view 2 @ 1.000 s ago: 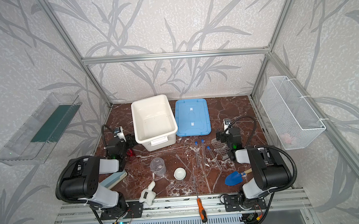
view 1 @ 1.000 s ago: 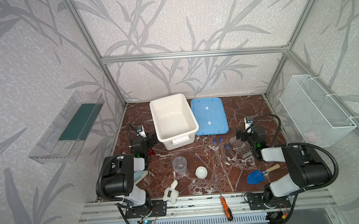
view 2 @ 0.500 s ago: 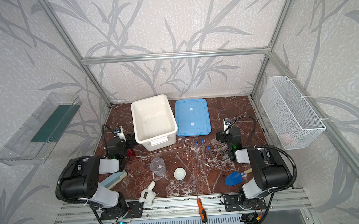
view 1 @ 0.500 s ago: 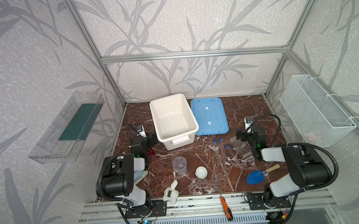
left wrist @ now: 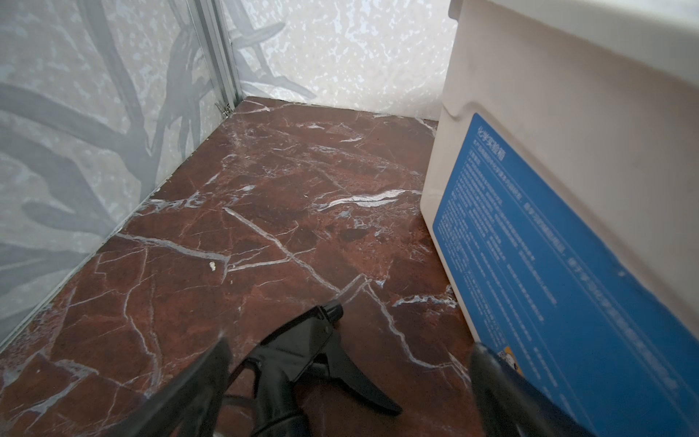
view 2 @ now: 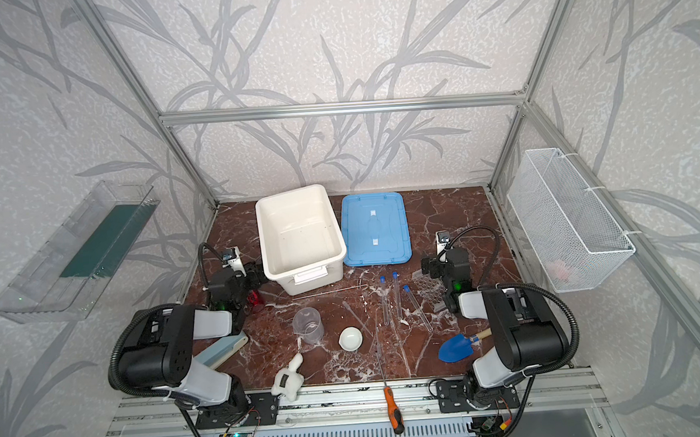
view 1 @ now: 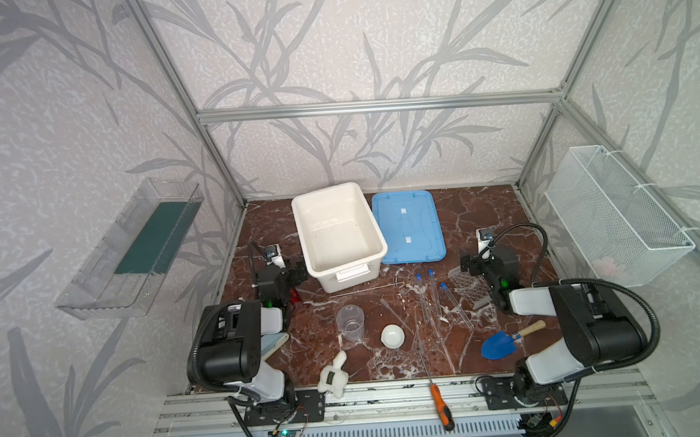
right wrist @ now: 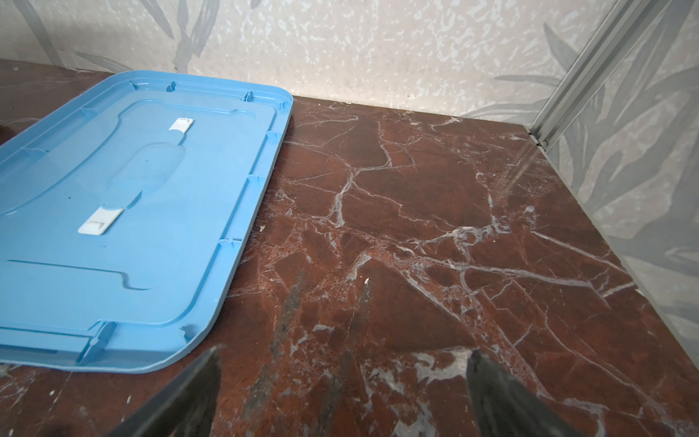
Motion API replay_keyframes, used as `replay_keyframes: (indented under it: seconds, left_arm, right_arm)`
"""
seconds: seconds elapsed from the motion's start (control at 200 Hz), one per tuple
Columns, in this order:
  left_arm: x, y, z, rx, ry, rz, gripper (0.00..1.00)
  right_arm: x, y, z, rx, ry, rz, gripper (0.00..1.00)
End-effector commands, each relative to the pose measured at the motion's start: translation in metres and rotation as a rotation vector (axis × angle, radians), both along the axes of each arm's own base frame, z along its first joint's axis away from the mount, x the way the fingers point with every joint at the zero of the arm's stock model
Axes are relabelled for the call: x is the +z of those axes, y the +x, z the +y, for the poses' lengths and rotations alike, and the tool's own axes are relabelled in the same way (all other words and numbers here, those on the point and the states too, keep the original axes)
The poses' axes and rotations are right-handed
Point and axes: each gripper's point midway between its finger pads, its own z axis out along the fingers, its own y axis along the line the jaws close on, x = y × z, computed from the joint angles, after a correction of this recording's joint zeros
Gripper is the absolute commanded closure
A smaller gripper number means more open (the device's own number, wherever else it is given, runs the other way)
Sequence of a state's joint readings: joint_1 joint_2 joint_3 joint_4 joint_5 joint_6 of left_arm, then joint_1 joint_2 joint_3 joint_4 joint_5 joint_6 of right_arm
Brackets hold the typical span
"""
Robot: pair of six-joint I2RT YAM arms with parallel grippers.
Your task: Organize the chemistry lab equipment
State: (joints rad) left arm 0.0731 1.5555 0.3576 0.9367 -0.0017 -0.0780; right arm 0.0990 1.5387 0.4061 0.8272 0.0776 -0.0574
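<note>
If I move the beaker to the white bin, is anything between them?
Only one thin clear rod, lying flat crosswise just in front of the white bin. The beaker, once lifted, should clear it; nothing taller shows in that gap.

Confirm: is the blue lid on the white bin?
No, the flat blue plastic lid lies beside the open white plastic bin.

Three blue-capped test tubes (view 1: 435,293) lying flat, clear beaker (view 1: 350,322) upright, white dish (view 1: 392,336) nearby

White bin (view 1: 332,229) blocks back-left; test tubes (view 1: 435,293) litter centre; tabletop (view 1: 481,211) bare back-right.
</note>
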Motion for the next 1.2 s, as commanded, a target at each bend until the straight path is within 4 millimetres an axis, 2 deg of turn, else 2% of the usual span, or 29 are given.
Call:
replay_keyframes:
  seconds: [0.0, 0.045, 0.155, 0.255, 0.34, 0.405, 0.46, 0.495, 0.57, 0.7, 0.805, 0.94, 1.094, 1.194]
  left_arm:
    - [0.017, -0.003, 0.008, 0.047, 0.024, -0.05, 0.01]
    - [0.025, -0.007, 0.014, 0.091, 0.025, -0.046, 0.01]
    - [0.046, -0.019, 0.03, 0.219, -0.018, 0.021, 0.01]
    - [0.072, -0.024, 0.024, 0.24, -0.15, 0.001, 0.01]
    - [0.088, -0.032, 0.028, 0.318, -0.27, -0.027, 0.01]
    - [0.101, -0.037, 0.02, 0.307, -0.37, -0.032, 0.01]
    - [0.116, -0.038, 0.003, 0.228, -0.452, -0.046, 0.01]
    - [0.126, -0.041, -0.009, 0.179, -0.491, -0.045, 0.01]
    - [0.155, -0.056, -0.03, 0.097, -0.447, -0.042, 0.01]
    - [0.214, -0.085, -0.067, -0.054, -0.331, -0.08, 0.01]
    - [0.243, -0.1, -0.108, -0.225, -0.302, -0.085, 0.02]
    - [0.262, -0.11, -0.167, -0.443, -0.329, -0.066, 0.06]
    - [0.259, -0.115, -0.242, -0.582, -0.42, 0.072, 0.08]
    - [0.258, -0.126, -0.294, -0.653, -0.361, 0.123, 0.08]
  right_arm:
    - [0.015, 0.0, 0.007, 0.04, -0.002, -0.062, 0.01]
    - [0.023, -0.001, 0.01, 0.054, -0.005, -0.066, 0.01]
    - [0.038, -0.008, 0.001, 0.003, -0.004, -0.012, 0.01]
    - [0.064, -0.018, -0.001, -0.03, 0.068, -0.041, 0.01]
    - [0.085, -0.026, 0.0, -0.064, 0.185, -0.033, 0.01]
    - [0.097, -0.032, 0.003, -0.077, 0.262, -0.008, 0.01]
    - [0.108, -0.035, 0.012, -0.036, 0.321, -0.014, 0.01]
    - [0.115, -0.037, 0.025, 0.039, 0.342, -0.02, 0.01]
    - [0.128, -0.042, 0.049, 0.172, 0.374, -0.013, 0.01]
    - [0.126, -0.047, 0.067, 0.247, 0.377, 0.112, 0.01]
    - [0.122, -0.052, 0.08, 0.292, 0.43, 0.191, 0.01]
    - [0.109, -0.065, 0.088, 0.303, 0.444, 0.306, 0.01]
    - [0.092, -0.08, 0.085, 0.283, 0.452, 0.421, 0.01]
    - [0.086, -0.09, 0.078, 0.25, 0.489, 0.488, 0.01]
